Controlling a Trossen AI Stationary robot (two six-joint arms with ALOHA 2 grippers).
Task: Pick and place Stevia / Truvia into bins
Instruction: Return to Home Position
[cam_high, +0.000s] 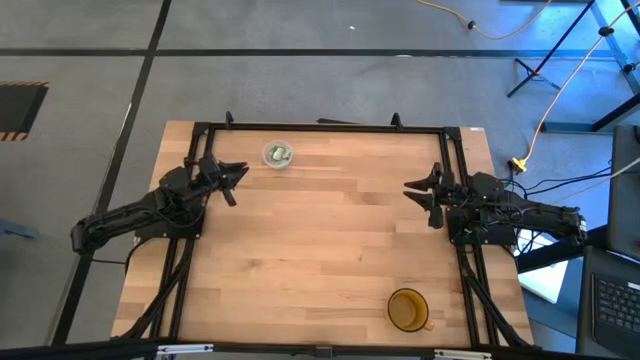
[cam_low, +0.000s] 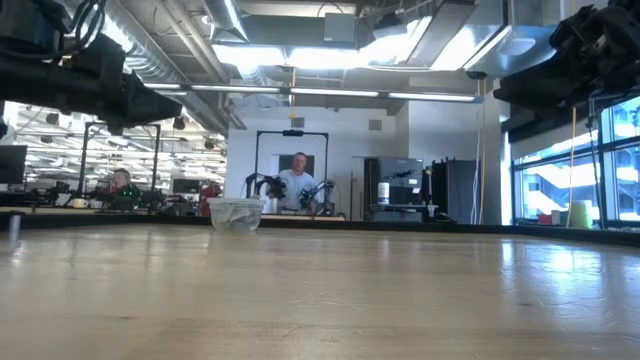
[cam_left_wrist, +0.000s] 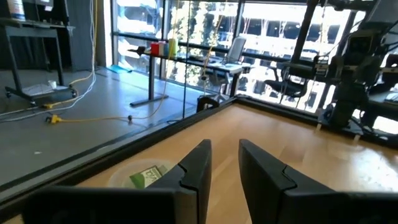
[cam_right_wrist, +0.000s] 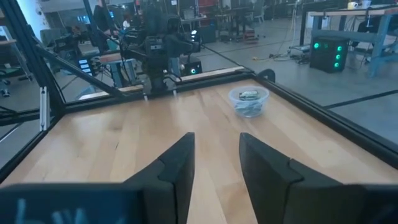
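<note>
The clear cup (cam_high: 278, 155) stands near the table's (cam_high: 320, 240) far edge, left of the middle, with green-and-white sachets (cam_high: 280, 153) lying inside it. The left end effector (cam_high: 236, 183) hovers over the table's left side, near the cup but apart from it. Its fingers (cam_left_wrist: 199, 165) are parted by a modest gap and hold nothing. The right end effector (cam_high: 424, 193) hovers over the right side, facing the left one, well apart from the cup. It is likewise parted and empty. An amber cup (cam_high: 407, 310) sits near the front right edge.
</note>
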